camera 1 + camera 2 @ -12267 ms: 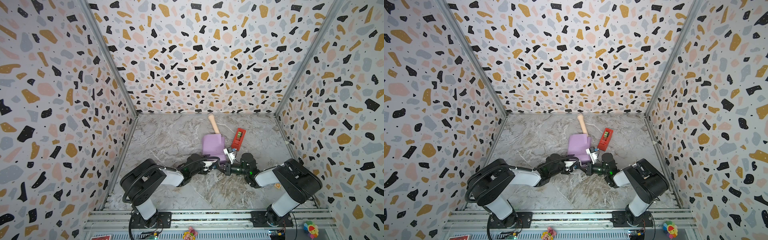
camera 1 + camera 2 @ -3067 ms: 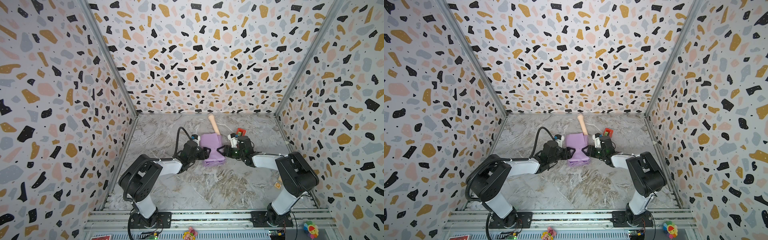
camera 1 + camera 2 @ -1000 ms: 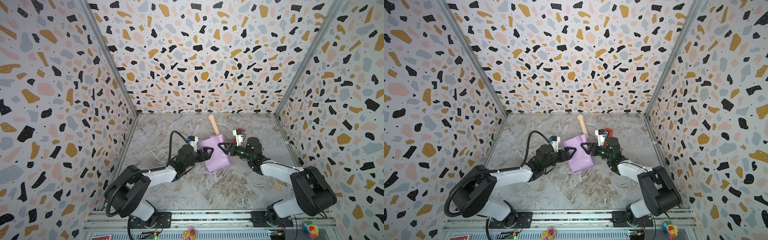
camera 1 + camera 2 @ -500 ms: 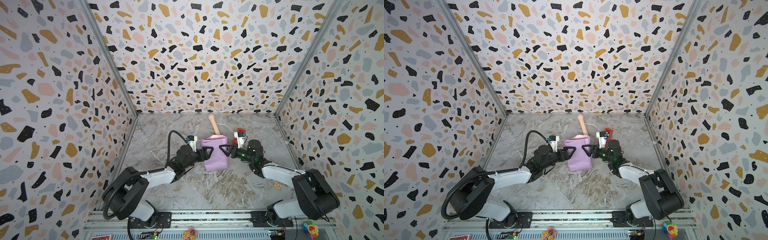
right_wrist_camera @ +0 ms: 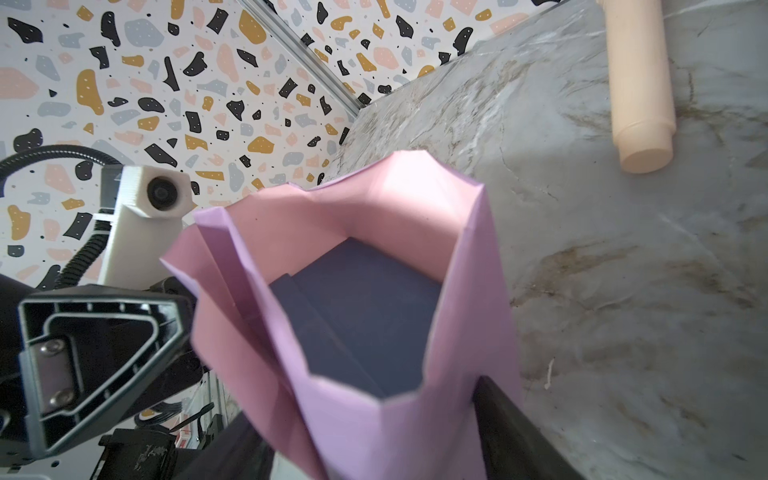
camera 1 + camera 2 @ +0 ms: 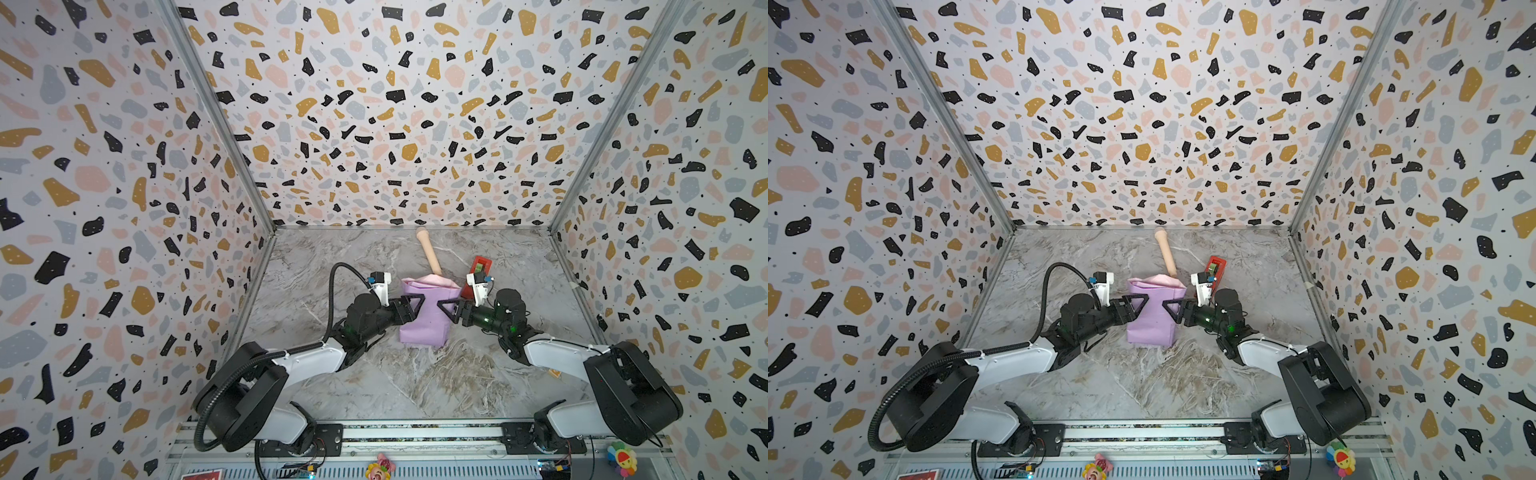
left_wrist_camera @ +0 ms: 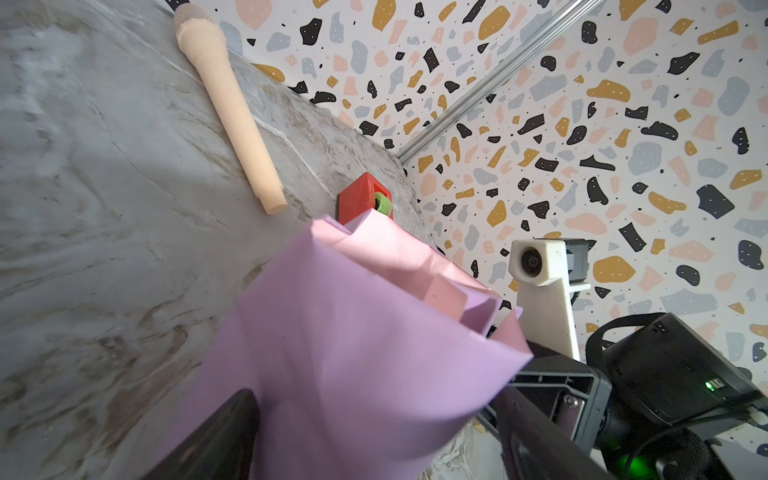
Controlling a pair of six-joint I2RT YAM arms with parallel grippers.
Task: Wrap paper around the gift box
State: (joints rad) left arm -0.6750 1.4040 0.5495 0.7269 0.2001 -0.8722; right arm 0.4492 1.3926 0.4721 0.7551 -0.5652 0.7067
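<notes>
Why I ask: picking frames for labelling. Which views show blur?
Left wrist view: the near paper and fingers are blurred, the microphone sharp. Right wrist view: the paper's near edge is soft, the gift box clear. Both top views: sharp, evenly lit.

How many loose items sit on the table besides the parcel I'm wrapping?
2. The beige toy microphone lies just behind the paper; the red tape dispenser sits to the right of the microphone. The paper could hide something small.
</notes>
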